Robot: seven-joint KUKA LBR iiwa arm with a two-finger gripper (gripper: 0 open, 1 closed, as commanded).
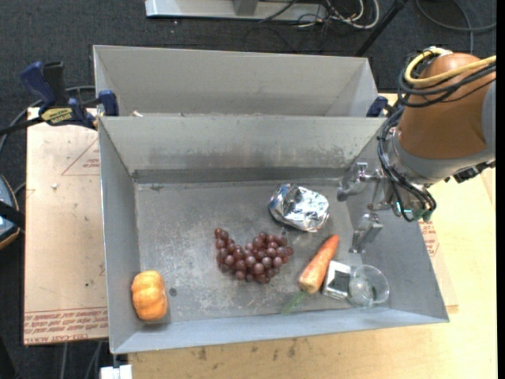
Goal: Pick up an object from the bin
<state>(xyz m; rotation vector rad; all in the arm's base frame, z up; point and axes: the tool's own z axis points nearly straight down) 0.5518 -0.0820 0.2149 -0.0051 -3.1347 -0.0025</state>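
the grey metal bin (181, 204) has sloped walls, so i judge that its loose things settle on the flat floor, most of them toward the right half where the arm reaches in. the arm (438, 117), with its orange cover and cables, hangs over the bin's right wall and points the tool (364, 235) down at the right part of the floor; whether the tool is wide or narrow i cannot tell, and nothing shows as held in it. a bunch of dark red grapes (252, 255) lies in the middle of the floor, well to the tool's left. a crumpled silver foil wad (300, 208) sits to the upper left of the tool, near it. an orange carrot (318, 265) lies aslant just beside the tool, its thin end pointing up toward it, which makes it a likely pick. a small orange pumpkin (149, 294) rests apart in the near left corner. a clear cup (367, 285) lies just below the tool, touching a small black and white box (338, 280) beside the carrot's thick end.
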